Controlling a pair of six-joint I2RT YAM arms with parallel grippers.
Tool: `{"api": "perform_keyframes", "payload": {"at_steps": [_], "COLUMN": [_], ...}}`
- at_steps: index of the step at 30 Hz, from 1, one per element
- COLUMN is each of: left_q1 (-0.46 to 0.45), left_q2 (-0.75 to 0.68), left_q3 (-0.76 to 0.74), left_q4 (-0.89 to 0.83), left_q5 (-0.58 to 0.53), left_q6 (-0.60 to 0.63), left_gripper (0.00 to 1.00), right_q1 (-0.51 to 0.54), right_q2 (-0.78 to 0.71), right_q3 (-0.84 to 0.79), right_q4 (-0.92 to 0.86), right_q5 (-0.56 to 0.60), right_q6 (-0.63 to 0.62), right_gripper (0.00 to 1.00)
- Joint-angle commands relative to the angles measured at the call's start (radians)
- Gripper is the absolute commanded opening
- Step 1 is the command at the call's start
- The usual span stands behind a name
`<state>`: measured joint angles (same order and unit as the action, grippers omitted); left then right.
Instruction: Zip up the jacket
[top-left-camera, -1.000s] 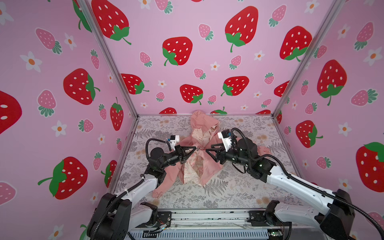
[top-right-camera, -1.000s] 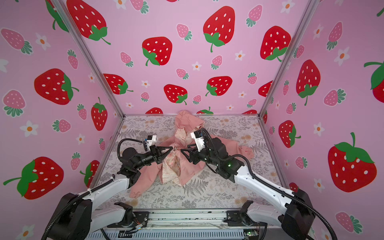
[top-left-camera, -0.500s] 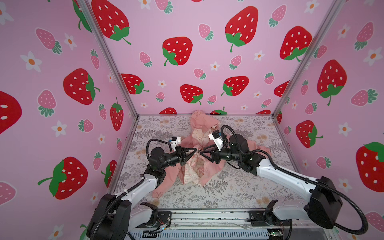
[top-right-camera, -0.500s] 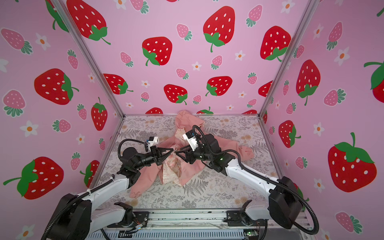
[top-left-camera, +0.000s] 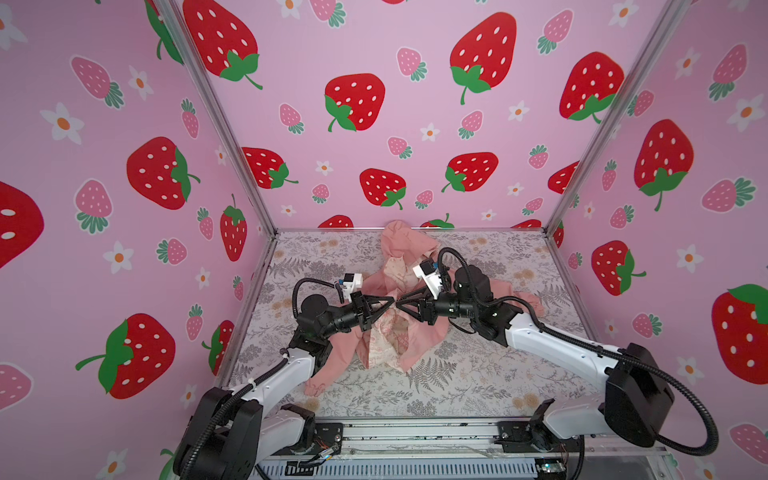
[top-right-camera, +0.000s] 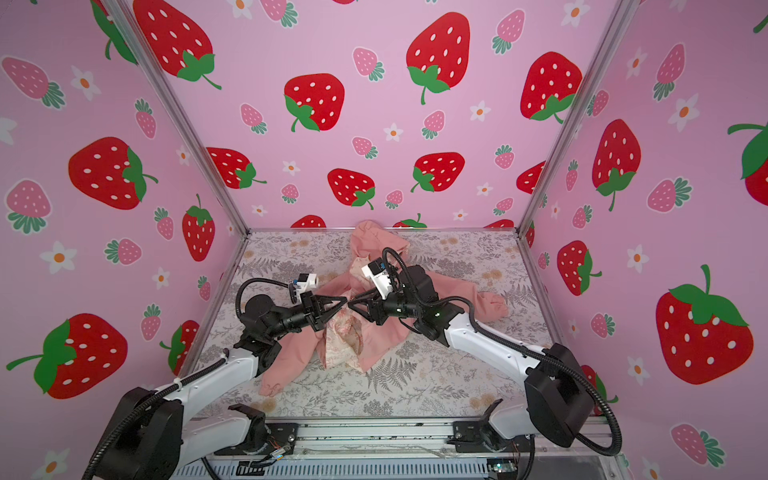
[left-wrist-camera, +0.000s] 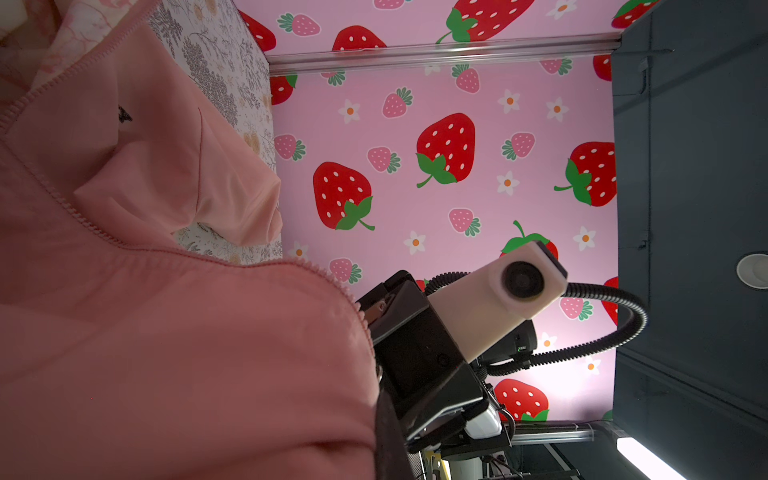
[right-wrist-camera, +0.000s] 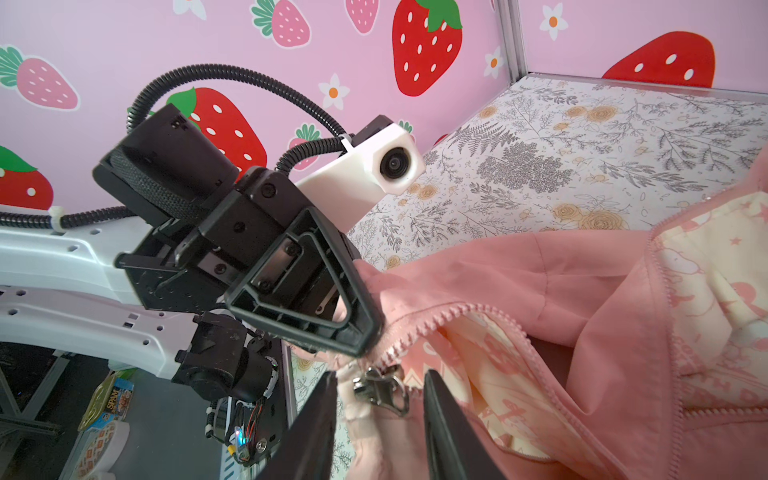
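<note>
The jacket (top-left-camera: 419, 340) is lying open mid-worktop (top-left-camera: 478, 382), hood toward the far edge. The left fingers (right-wrist-camera: 357, 332) are clenching its zipper edge. The right fingers (right-wrist-camera: 442, 428) are straddling the zipper pull (right-wrist-camera: 380, 390), parted.

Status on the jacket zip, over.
Left gripper shut on jacket edge by slider. Right gripper open, straddling slider. Front open, lining showing. Fabric crumpled; nothing else in the way.

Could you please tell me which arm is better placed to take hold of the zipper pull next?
Right: the right tool is open with its fingers either side of the zipper pull, while the left tool is shut on the jacket edge beside it.
</note>
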<state>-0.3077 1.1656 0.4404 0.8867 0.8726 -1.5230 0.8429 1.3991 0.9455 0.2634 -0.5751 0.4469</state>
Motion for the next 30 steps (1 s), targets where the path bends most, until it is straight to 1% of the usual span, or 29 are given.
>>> {"api": "perform_keyframes", "payload": {"at_steps": [1, 7, 13, 16, 18, 19, 20, 21, 22, 24, 25, 26, 30], "left_q1": [0.002, 0.003, 0.002, 0.003, 0.001, 0.002, 0.002, 0.003, 0.002, 0.002, 0.002, 0.002, -0.013], "left_q2": [0.002, 0.003, 0.006, 0.003, 0.003, 0.003, 0.003, 0.003, 0.002, -0.006, -0.015, -0.024, -0.091], "left_q3": [0.040, 0.040, 0.038, 0.037, 0.038, 0.038, 0.038, 0.036, 0.031, 0.019, 0.007, 0.000, -0.020], "left_q4": [0.057, 0.062, 0.077, 0.082, 0.082, 0.083, 0.081, 0.081, 0.078, 0.059, 0.045, 0.026, -0.128], "left_q5": [0.025, 0.023, 0.022, 0.022, 0.023, 0.025, 0.027, 0.026, 0.026, 0.022, 0.020, 0.017, 0.008], "left_q6": [-0.016, -0.019, -0.029, -0.032, -0.035, -0.035, -0.034, -0.033, -0.029, -0.011, 0.004, 0.019, 0.144], "left_gripper": [0.00, 0.00, 0.00, 0.00, 0.00, 0.00, 0.04, 0.18, 0.31, 0.46, 0.51, 0.54, 0.57], "right_q1": [-0.003, -0.004, -0.003, -0.003, -0.004, -0.003, -0.003, -0.003, -0.003, -0.003, -0.003, -0.002, -0.003], "right_q2": [0.003, 0.007, 0.014, 0.019, 0.020, 0.018, 0.016, 0.015, 0.013, 0.010, 0.010, 0.011, 0.021], "right_q3": [0.026, 0.024, 0.022, 0.026, 0.026, 0.027, 0.026, 0.026, 0.026, 0.026, 0.026, 0.026, 0.026], "right_q4": [0.049, 0.049, 0.060, 0.061, 0.063, 0.064, 0.065, 0.068, 0.069, 0.071, 0.074, 0.078, 0.090], "right_q5": [-0.027, -0.026, -0.034, -0.036, -0.036, -0.032, -0.027, -0.020, -0.013, 0.002, 0.007, 0.009, 0.016], "right_q6": [0.006, 0.007, 0.018, 0.021, 0.024, 0.026, 0.030, 0.033, 0.039, 0.051, 0.057, 0.061, 0.078], "right_gripper": [0.34, 0.26, 0.15, 0.08, 0.00, 0.00, 0.00, 0.00, 0.00, 0.00, 0.00, 0.00, 0.00]}}
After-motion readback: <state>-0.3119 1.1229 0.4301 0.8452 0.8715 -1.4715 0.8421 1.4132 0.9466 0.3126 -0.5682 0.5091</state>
